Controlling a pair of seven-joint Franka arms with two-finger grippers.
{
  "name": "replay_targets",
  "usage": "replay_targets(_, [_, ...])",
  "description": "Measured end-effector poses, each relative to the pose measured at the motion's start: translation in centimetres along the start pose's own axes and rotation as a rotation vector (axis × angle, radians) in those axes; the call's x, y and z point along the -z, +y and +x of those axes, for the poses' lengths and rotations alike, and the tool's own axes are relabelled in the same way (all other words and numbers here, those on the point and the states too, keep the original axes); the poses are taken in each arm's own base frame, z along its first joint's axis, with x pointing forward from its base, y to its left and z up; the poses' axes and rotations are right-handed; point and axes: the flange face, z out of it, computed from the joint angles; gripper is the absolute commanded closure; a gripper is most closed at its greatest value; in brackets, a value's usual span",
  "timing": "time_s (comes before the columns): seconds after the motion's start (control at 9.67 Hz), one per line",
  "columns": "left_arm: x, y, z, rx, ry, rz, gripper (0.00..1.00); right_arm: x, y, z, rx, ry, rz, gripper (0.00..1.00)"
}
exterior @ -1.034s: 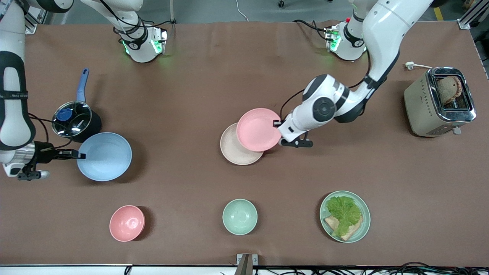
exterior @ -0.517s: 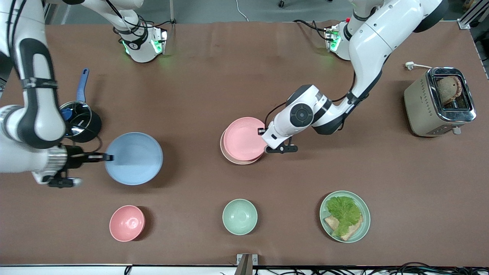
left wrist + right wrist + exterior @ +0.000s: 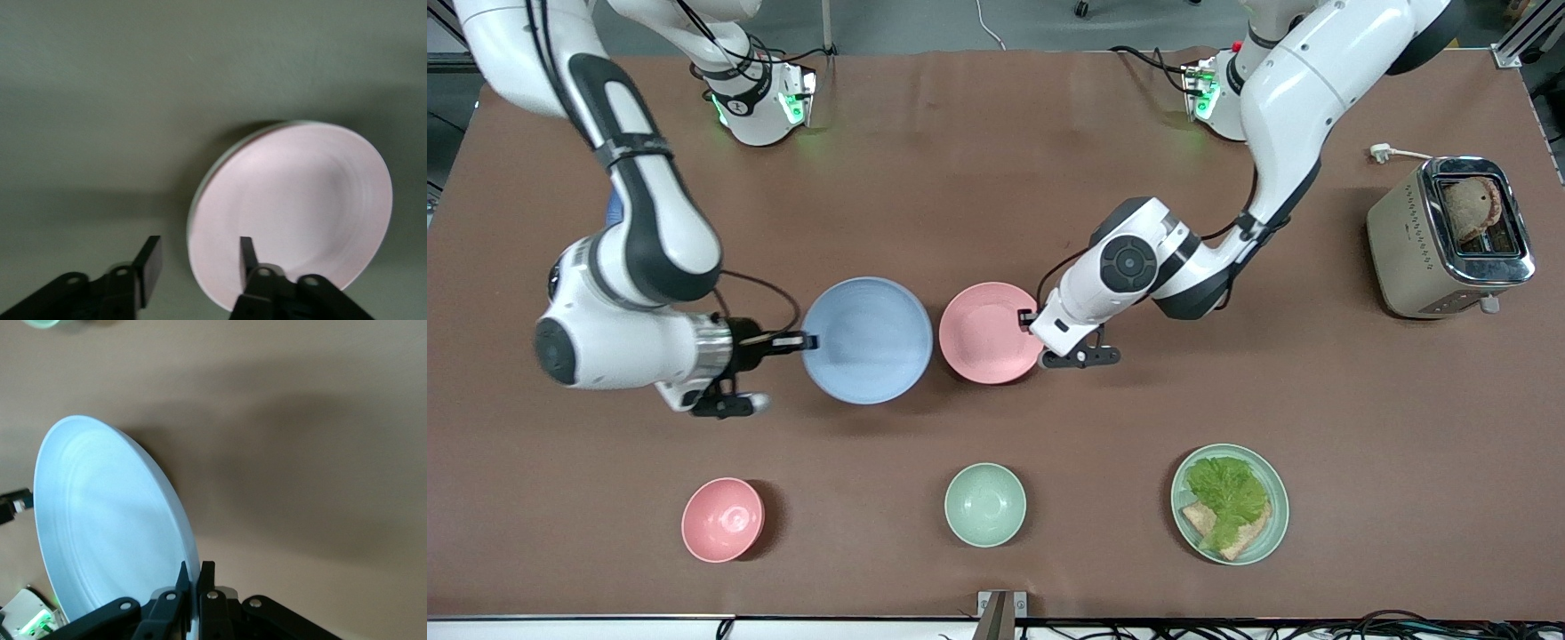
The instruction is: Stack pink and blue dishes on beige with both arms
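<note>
Blue plate (image 3: 868,340) in right claw (image 3: 805,340)

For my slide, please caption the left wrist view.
Open left gripper at the pink plate, stacked on the beige plate.

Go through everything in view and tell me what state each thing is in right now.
pink plate: lying on the beige plate, released
blue plate: held by its rim, in the air
left gripper: open, at the pink plate's rim
right gripper: shut on the blue plate
toaster: bread in its slot
green plate: holds lettuce and bread
</note>
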Motion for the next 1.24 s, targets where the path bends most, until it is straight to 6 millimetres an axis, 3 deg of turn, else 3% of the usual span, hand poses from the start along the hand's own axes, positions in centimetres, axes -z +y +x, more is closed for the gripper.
replay_targets(0.21, [6.1, -3.5, 0.9, -0.032, 0.046, 0.138, 0.00, -3.2, -2.3, -1.2, -0.006, 0.016, 0.007, 0.98])
replay_targets(0.41, [13.0, -8.3, 2.3, -0.076, 0.101, 0.240, 0.00, -7.9, -5.2, -2.3, 0.005, 0.097, 0.018, 0.98])
replay_targets(0.62, [20.1, -13.7, 3.9, -0.076, 0.148, 0.229, 0.00, -12.1, -7.9, -3.3, 0.004, 0.167, 0.025, 0.96])
replay_targets(0.83, [28.2, -19.3, 3.9, -0.102, 0.204, 0.188, 0.00, -16.3, -10.0, -4.0, -0.008, 0.204, 0.032, 0.96])
replay_targets(1.03, [36.1, -23.4, 1.3, -0.101, 0.244, 0.174, 0.00, -18.7, -9.6, -4.5, -0.019, 0.216, 0.025, 0.95])
replay_targets(1.24, [42.2, -24.9, -3.3, -0.075, 0.265, 0.180, 0.00, -19.1, -8.9, -4.5, -0.029, 0.209, 0.018, 0.94])
